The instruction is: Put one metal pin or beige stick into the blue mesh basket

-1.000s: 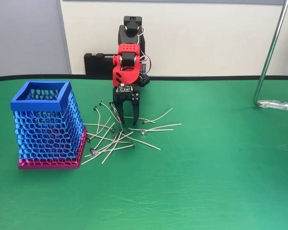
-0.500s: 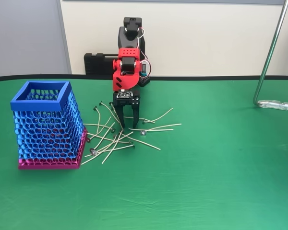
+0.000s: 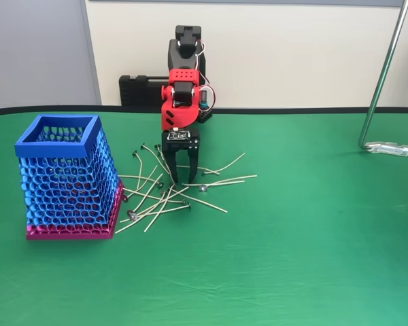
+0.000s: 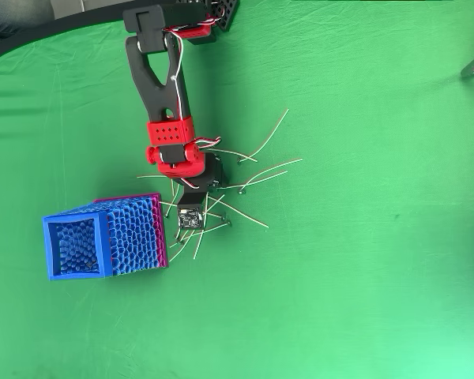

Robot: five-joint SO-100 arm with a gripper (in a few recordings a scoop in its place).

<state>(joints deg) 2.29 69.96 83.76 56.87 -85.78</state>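
beige sticks [image 3: 190, 190] lie in a loose heap on the green table [image 3: 313, 238], just right of the blue mesh basket [image 3: 58, 139] in the fixed view, none inside it yet. since one second ago my gripper [image 3: 181, 175] has narrowed: the jaws were wider apart, now they stand only a little apart, tips down in the heap. i cannot tell if a stick is between them. i judge the grasp is closing, lift comes next.

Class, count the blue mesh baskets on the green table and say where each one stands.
1. The blue mesh basket stands upright at the table's left in the fixed view, left of the scattered sticks and the gripper.
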